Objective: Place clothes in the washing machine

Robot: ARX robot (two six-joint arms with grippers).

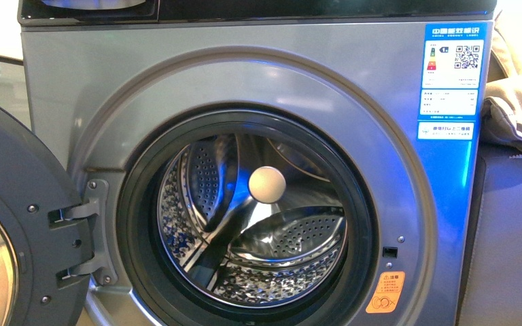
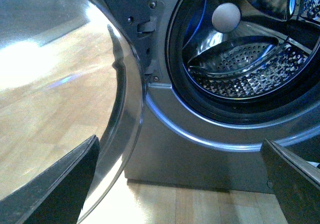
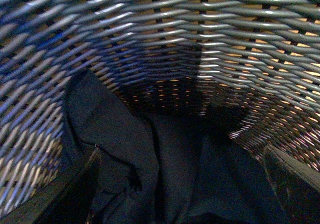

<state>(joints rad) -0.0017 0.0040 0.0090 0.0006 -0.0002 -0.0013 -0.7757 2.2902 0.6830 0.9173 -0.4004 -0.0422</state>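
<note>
One washer (image 1: 245, 81), some clothes (image 3: 165, 159), one basket (image 3: 175, 33)

Home laundry corner, most likely. Silver front-load washing machine (image 1: 245, 88) with a blue energy label (image 1: 452, 68), light wood plank floor (image 2: 200, 204), woven wicker laundry basket (image 3: 175, 33) holding dark navy clothes (image 3: 175, 154), beige cloth (image 1: 516, 102) heaped beside the washer.
</note>
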